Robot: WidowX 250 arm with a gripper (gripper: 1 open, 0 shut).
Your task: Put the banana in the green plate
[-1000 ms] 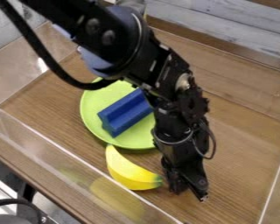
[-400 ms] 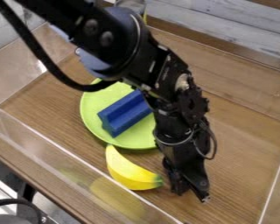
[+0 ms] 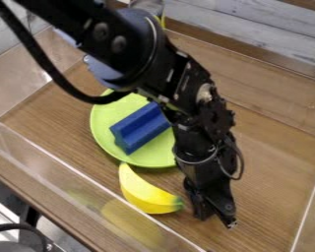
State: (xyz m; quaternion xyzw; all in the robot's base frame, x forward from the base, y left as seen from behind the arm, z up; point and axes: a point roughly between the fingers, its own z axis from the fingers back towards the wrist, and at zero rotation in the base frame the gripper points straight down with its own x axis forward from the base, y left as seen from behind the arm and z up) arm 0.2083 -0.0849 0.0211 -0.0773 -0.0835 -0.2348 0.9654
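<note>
The yellow banana [image 3: 147, 189] lies on the wooden surface just in front of the green plate [image 3: 105, 126], its dark tip pointing right. My gripper [image 3: 211, 209] points steeply down at that tip end, right of the banana, and its fingers are together. They stand just right of the banana's tip, and they do not pinch it. The black arm reaches in from the upper left and hides the plate's far right edge.
A blue block [image 3: 138, 123] lies on the green plate. A clear plastic wall [image 3: 42, 172] runs along the front and left of the wooden surface and mirrors the banana. Bare wood [image 3: 272, 128] lies to the right of the arm.
</note>
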